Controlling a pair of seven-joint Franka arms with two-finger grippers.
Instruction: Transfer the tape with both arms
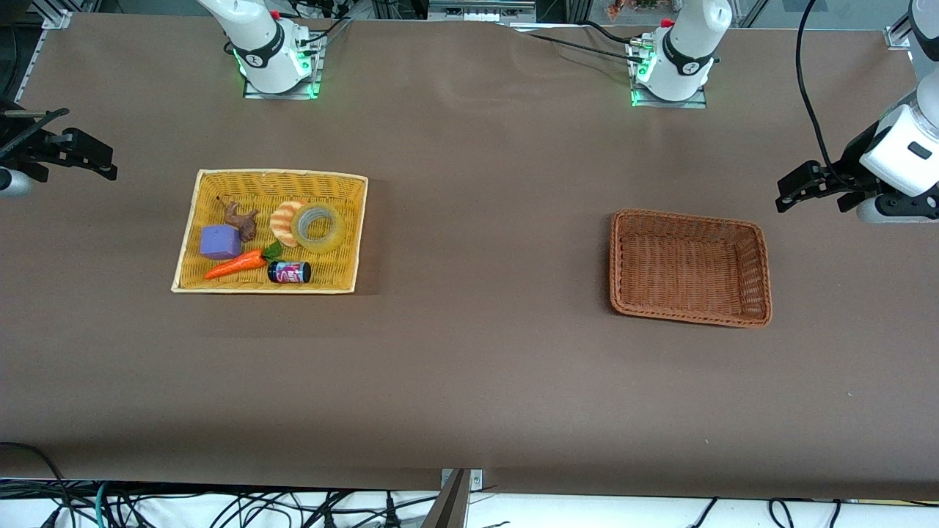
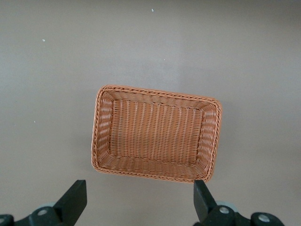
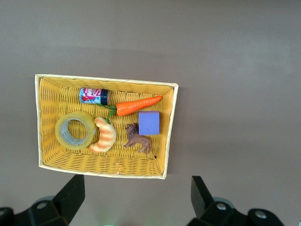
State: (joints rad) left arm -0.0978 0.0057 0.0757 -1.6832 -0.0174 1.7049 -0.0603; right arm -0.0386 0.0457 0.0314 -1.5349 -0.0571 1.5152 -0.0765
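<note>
While lying flat, glossy ring-shaped tape (image 1: 320,228) rests in woven yellow basket (image 1: 214,185).

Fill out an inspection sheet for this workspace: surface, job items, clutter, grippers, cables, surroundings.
Surface: brown table, a few pale specks.
Job's things: tape lies in the yellow basket, touching the croissant toy; brown basket holds nothing.
Clutter: purple block, carrot, small can, brown animal figure, all in the yellow basket.
Grippers: left gripper open, right gripper open; both wait off the baskets.
Cables: black cables by the bases, more along the table's front edge.
Surroundings: metal framing at the table's corners.
</note>
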